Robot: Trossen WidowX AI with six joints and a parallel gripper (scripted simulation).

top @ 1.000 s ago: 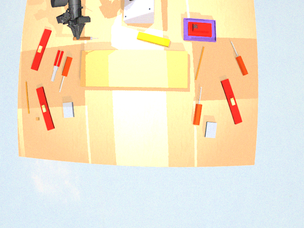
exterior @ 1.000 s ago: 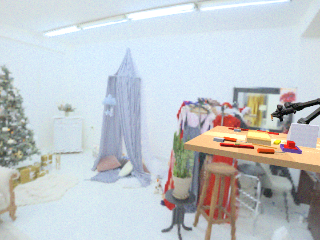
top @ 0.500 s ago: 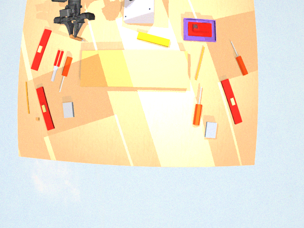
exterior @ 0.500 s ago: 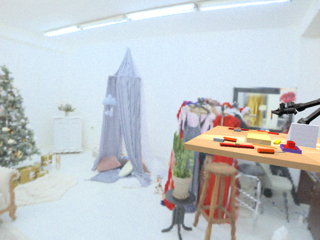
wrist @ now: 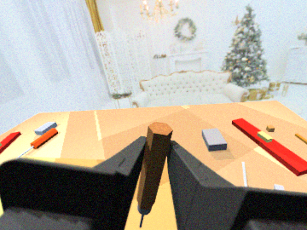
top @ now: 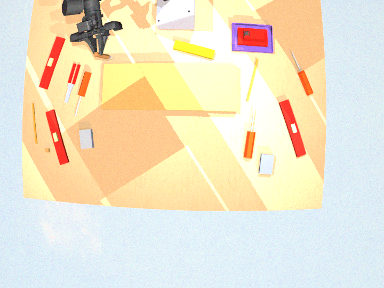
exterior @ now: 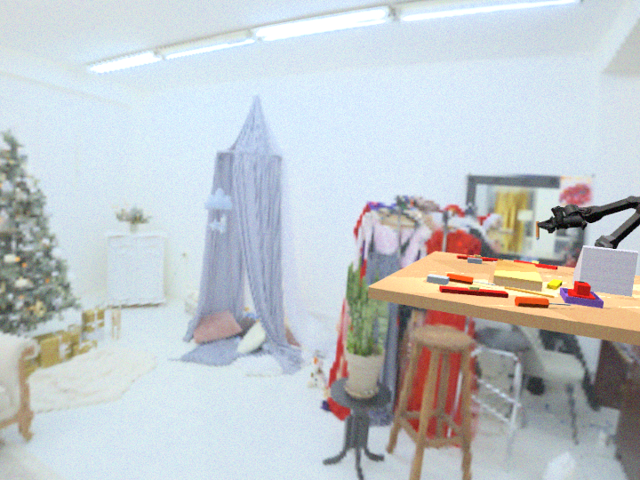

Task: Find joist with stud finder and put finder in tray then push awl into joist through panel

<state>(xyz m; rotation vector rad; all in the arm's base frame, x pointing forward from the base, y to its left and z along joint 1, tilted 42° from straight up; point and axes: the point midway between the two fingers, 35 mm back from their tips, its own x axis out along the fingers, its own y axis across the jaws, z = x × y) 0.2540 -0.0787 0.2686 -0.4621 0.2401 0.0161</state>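
My gripper (top: 98, 54) (exterior: 540, 225) (wrist: 156, 143) is shut on the awl (top: 101, 56) (exterior: 537, 229) (wrist: 155, 168), gripping its brown handle. In the exterior view the awl is close to upright, high above the table; in the wrist view its thin tip points down. In the top view it is just beyond the upper left corner of the pale yellow floor panel (top: 173, 88) (exterior: 516, 276). The red stud finder (top: 260, 38) (exterior: 582, 288) lies inside the purple tray (top: 234, 40) (exterior: 582, 301). The joist is hidden; I see no hole in the panel.
A yellow block (top: 193, 49) lies between the panel and the white angled board (top: 179, 13). Orange screwdrivers (top: 85, 84) (top: 249, 144) (top: 305, 82), red-handled pliers (top: 73, 73), red levels (top: 52, 63) (top: 57, 137) (top: 292, 128) and grey blocks (top: 86, 138) (top: 266, 164) lie around the panel.
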